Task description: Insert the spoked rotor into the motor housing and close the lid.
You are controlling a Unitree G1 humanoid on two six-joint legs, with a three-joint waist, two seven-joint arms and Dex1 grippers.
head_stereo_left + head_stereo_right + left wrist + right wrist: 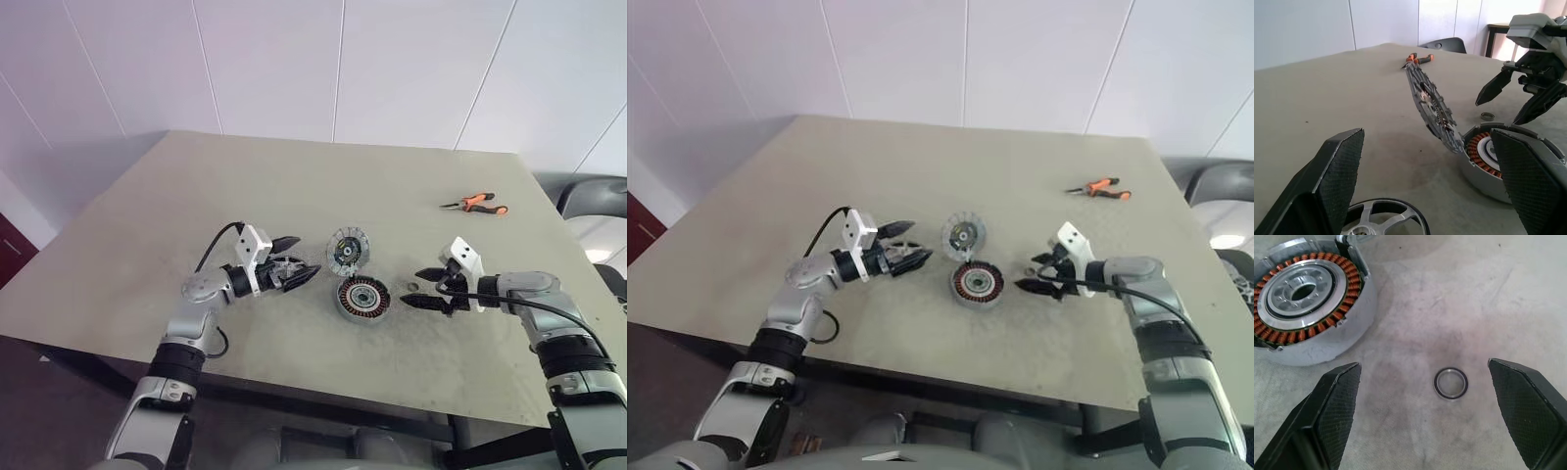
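No text, label, brand, number or sign can be read on anything in these views.
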